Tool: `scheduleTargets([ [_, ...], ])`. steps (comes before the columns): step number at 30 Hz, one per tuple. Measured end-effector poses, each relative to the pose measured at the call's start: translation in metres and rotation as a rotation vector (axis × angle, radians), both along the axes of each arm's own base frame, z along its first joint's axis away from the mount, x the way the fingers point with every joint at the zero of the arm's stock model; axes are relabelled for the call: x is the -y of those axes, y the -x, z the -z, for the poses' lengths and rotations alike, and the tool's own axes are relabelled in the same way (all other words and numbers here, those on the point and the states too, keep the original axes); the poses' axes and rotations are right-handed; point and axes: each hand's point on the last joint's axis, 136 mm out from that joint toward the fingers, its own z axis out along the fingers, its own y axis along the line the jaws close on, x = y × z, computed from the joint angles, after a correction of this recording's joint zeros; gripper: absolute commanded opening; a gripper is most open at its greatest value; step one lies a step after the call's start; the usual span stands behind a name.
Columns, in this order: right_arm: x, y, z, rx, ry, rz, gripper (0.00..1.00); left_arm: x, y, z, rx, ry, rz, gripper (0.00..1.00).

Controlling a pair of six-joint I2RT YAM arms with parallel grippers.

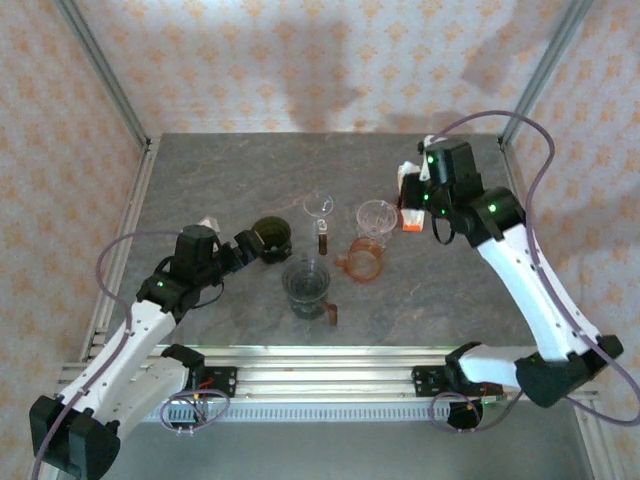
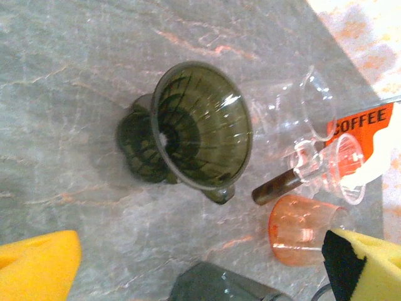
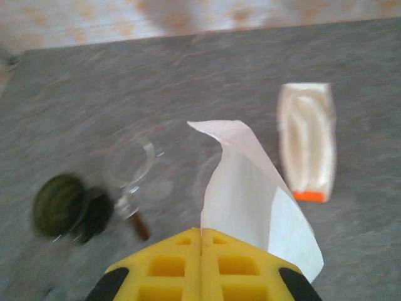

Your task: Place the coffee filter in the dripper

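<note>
A: Grey marbled table (image 1: 200, 180), top view. What do we have, L to R?

B: L gripper (image 1: 250, 243) is low, just beside the dark green dripper (image 1: 271, 235), mid-left. Centre cluster: glass server (image 1: 318, 207), clear cup (image 1: 377, 217), orange cup (image 1: 365, 260), dark glass (image 1: 306, 283). R gripper (image 1: 410, 192) is at the far right, over the orange-ended filter pack (image 1: 412, 222).

A: L wrist view?

B: Its yellow pads (image 2: 39, 263) are wide apart w/ nothing between. Dripper sits ahead of them, untouched. It looks tipped toward its side, mouth facing us, tho that is just the camera angle: it stands upright.

A: R wrist view?

B: Pads pressed together, clamped on the white coffee filter (image 3: 250, 200), which stands up from them, folded and a bit curled. Pack lies on the table beyond, to the right. Dripper is blurred at far left, well apart from the filter.

A: So which step do we reckon?

B: Filter is picked, carry not finished: it's in the air w/ R, and the dripper is empty. Next, we judge, R must travel left across the glassware w/o clipping it, then bring the filter point-down into the cone mouth. L prob. needs to close on the dripper and steady it first. Paper looks limp, so release only once it's seated.
</note>
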Motion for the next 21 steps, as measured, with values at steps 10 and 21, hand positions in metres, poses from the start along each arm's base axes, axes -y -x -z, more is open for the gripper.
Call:
scheduleTargets([
  [10,-0.097,0.114,0.019,-0.156,-0.016,-0.368,0.00,-0.006,0.022,0.018,-0.078,-0.019,0.003,0.99],
  [21,-0.146,0.125,0.064,-0.344,0.059,-0.359,0.00,-0.003,0.030,0.014,-0.077,0.001,0.026,0.99],
])
